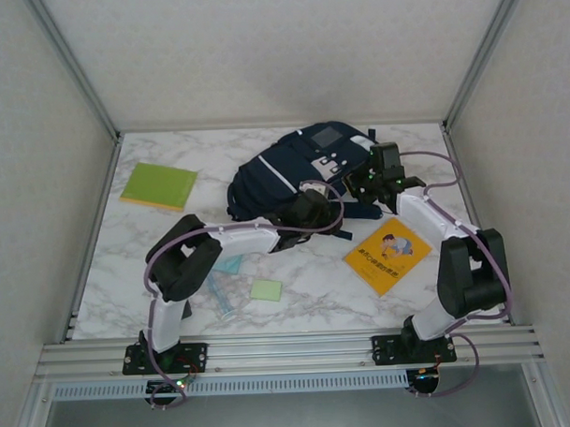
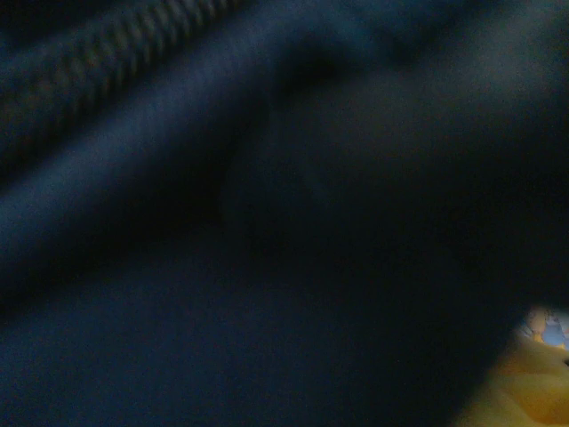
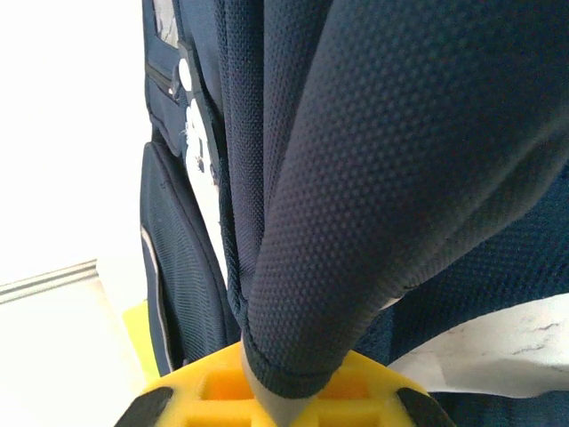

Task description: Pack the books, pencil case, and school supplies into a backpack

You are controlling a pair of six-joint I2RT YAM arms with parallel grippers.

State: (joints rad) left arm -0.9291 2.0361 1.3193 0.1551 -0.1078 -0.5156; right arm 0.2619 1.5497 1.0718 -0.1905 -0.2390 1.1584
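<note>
The navy backpack [image 1: 288, 166] lies at the back middle of the table. My right gripper [image 1: 377, 180] is at its right side, shut on a padded mesh strap [image 3: 356, 196] that runs up from between the jaws [image 3: 289, 387]. My left gripper [image 1: 308, 213] is pushed against the backpack's near edge. Its wrist view is dark blue fabric [image 2: 222, 178], so its jaws are hidden. The yellow-green book [image 1: 159, 185] lies at the back left. The orange-yellow book [image 1: 388, 254] is near the right arm. A light-blue pad [image 1: 229, 265], a pale-green pad [image 1: 265, 290] and translucent sticks [image 1: 221, 298] lie at the front. The pencil case is hidden.
The marble table [image 1: 316, 287] is walled on three sides, with a metal rail [image 1: 290, 349] along the near edge. A sliver of orange-yellow [image 2: 533, 396] shows at the lower right of the left wrist view.
</note>
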